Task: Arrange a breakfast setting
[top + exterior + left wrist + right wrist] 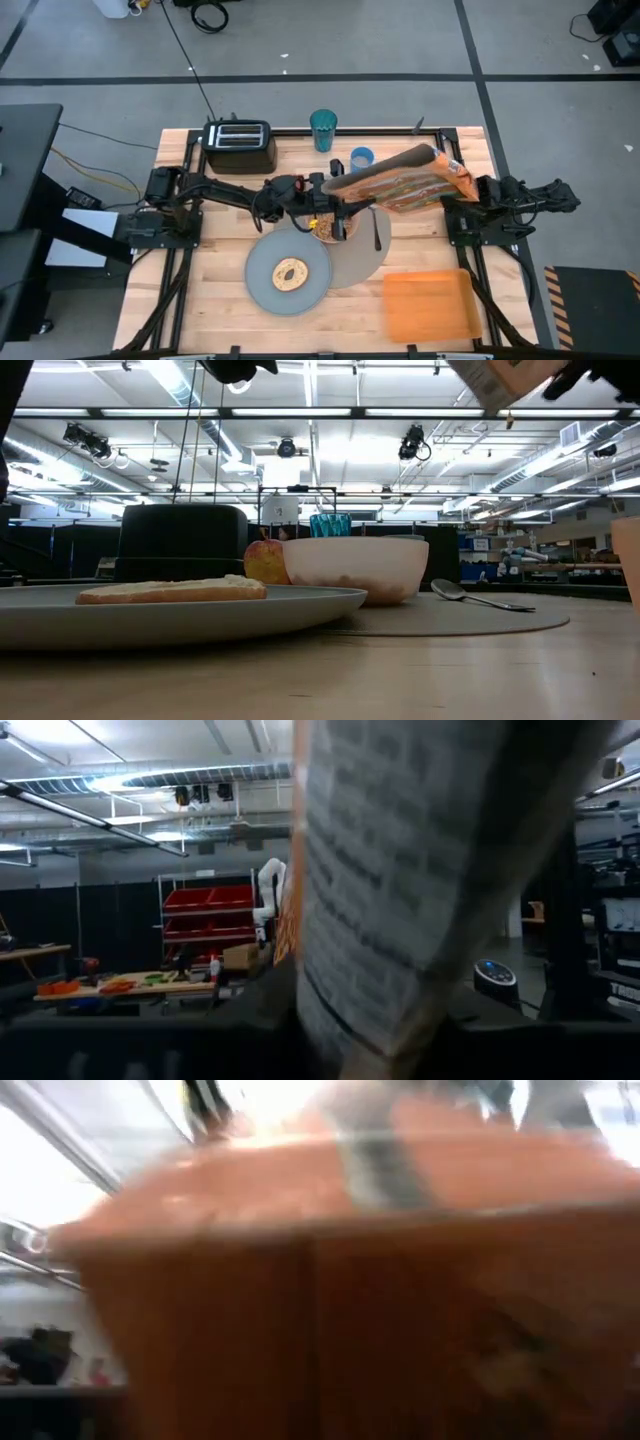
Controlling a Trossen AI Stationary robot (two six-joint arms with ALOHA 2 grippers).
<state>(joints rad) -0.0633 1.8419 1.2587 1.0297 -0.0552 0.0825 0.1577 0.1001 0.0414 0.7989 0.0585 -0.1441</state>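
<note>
My right fingers (458,186) are opening at one end of the orange cereal box (395,180), which is lying flat in the air, while my left fingers (326,188) sit at its other end and I cannot tell whether they grip it. Below my left fingers the pink bowl (334,228) rests on the tan mat (360,262), the spoon (377,230) just beside it. The toast ring (290,273) lies on the grey-blue plate (262,285), nearer the bench's front edge.

The cereal box (400,180) hangs between the left gripper (322,186) and right gripper (462,186), above the bowl (335,228) on the mat (365,262).
</note>
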